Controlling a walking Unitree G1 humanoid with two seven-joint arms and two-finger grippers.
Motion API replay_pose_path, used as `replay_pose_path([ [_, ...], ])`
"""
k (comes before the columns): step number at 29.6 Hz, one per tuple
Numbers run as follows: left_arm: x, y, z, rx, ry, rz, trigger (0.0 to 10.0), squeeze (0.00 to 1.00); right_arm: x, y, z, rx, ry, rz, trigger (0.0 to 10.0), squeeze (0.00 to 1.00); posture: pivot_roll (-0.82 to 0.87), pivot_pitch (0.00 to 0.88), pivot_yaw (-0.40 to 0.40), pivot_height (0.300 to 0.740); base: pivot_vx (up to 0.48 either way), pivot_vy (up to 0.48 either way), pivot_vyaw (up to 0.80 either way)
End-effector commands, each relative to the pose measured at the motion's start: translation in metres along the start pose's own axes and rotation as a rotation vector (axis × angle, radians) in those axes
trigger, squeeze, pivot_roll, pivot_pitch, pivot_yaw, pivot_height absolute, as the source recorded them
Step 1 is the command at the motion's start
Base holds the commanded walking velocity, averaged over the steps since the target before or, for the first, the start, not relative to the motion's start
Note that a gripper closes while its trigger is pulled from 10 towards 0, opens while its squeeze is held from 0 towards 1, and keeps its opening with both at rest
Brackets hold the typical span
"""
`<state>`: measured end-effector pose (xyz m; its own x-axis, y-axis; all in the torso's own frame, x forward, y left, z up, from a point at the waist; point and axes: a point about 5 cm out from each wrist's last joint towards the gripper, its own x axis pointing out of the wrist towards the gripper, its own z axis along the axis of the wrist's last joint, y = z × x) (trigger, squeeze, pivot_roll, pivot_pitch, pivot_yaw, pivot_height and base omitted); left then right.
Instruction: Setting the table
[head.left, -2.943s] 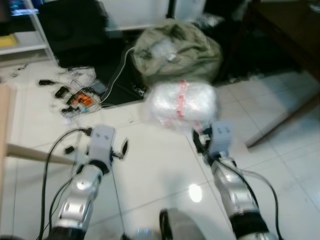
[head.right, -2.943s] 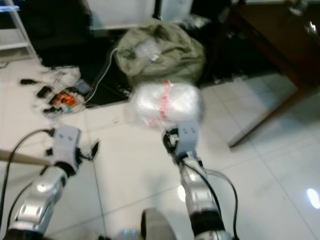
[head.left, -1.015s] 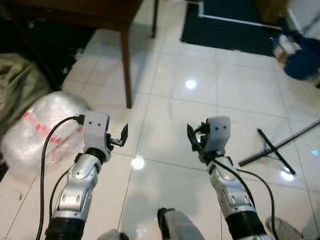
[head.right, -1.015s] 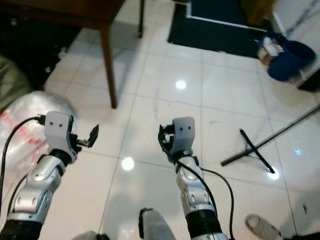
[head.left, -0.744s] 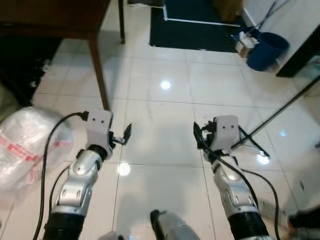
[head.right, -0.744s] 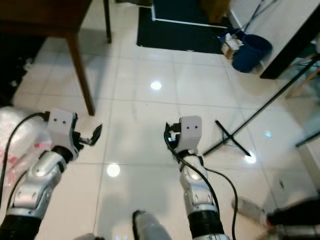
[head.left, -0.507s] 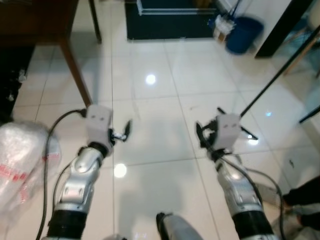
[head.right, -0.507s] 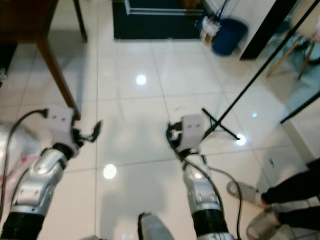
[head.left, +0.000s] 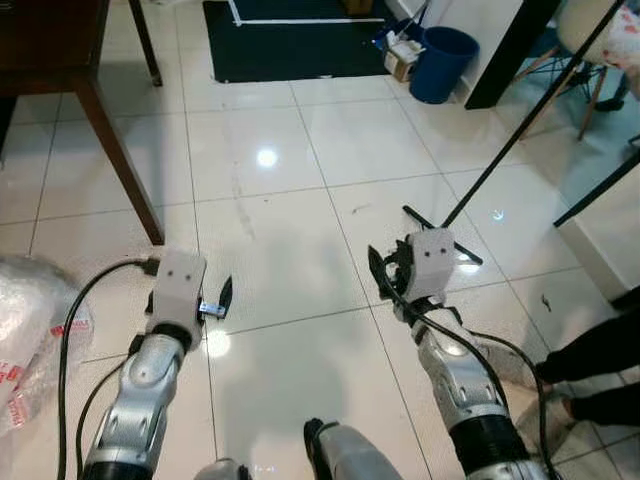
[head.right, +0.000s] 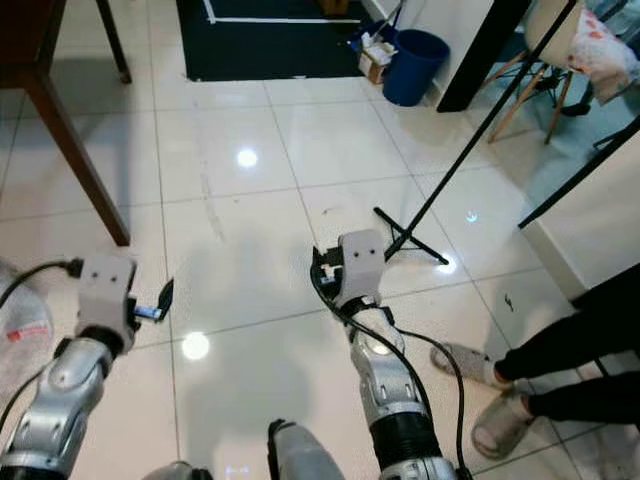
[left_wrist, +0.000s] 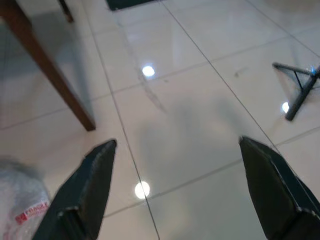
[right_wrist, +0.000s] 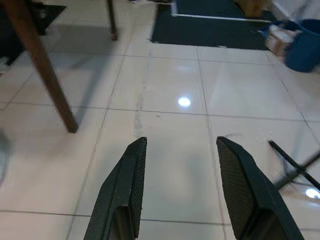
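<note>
Floor: glossy white tile (head.left: 300, 170) with ceiling-light reflections, seen from above as the head camera looks down.
Left gripper (left_wrist: 177, 187): held out low over the tile, left of centre in the head views; fingers (left_wrist: 85, 192) spread wide apart, nothing between them. A black cable (head.left: 75, 330) loops back from its wrist block.
Right gripper (right_wrist: 182, 187): held out over the tile, right of centre; fingers (right_wrist: 122, 192) parted with bare floor showing in the gap, holding nothing.
Surface: dark wooden table (head.left: 50, 40) at the upper left of the head views; one slanted leg (head.left: 120, 160) comes down to the tile ahead of the left gripper, a second leg (head.left: 145, 45) farther back. The top is cut off at the frame edge; cannot tell what lies on it. No tableware can be made out anywhere.
Mat: dark mat (head.left: 290, 40) with a pale border line, on the floor beyond the table legs.
Bucket: blue bucket (head.left: 445, 65) far right of the mat, a small box (head.left: 402, 58) just beside it.
Stand: thin black pole (head.left: 520, 120) slanting down to splayed feet (head.left: 435, 230) on the tile, near the right gripper.
Bundle: clear plastic wrap bundle with red print (head.left: 30, 330) at the left edge, near the left arm.
Chair: pale chair on wooden legs (head.right: 555, 55) at the upper right.
Person: dark trouser legs (head.right: 590, 350) and grey slippers (head.right: 500, 420) at the right edge, standing on the tile beside the robot's right arm.
</note>
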<state>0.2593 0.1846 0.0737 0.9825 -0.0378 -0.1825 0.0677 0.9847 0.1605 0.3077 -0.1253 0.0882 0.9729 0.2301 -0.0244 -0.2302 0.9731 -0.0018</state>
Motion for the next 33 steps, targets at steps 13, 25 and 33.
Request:
replay_pose_path([
  [13,0.000,-0.015,0.009,-0.006,-0.073,-0.005,10.0,0.00,-0.001,0.001,-0.005,0.003,0.006,-0.001,10.0,0.00,-0.02,0.078,-0.061,0.740,0.000,0.000,0.00],
  [25,0.002,-0.019,0.018,0.029,-0.122,-0.029,10.0,0.00,0.000,-0.007,-0.005,0.002,0.003,-0.039,10.0,0.00,-0.02,0.073,-0.044,0.740,0.448,0.000,0.00],
  [33,0.006,-0.021,0.020,0.030,-0.132,-0.038,10.0,0.00,0.000,-0.010,-0.006,-0.002,0.005,-0.049,10.0,0.00,-0.02,0.066,-0.042,0.740,0.480,0.000,0.00],
])
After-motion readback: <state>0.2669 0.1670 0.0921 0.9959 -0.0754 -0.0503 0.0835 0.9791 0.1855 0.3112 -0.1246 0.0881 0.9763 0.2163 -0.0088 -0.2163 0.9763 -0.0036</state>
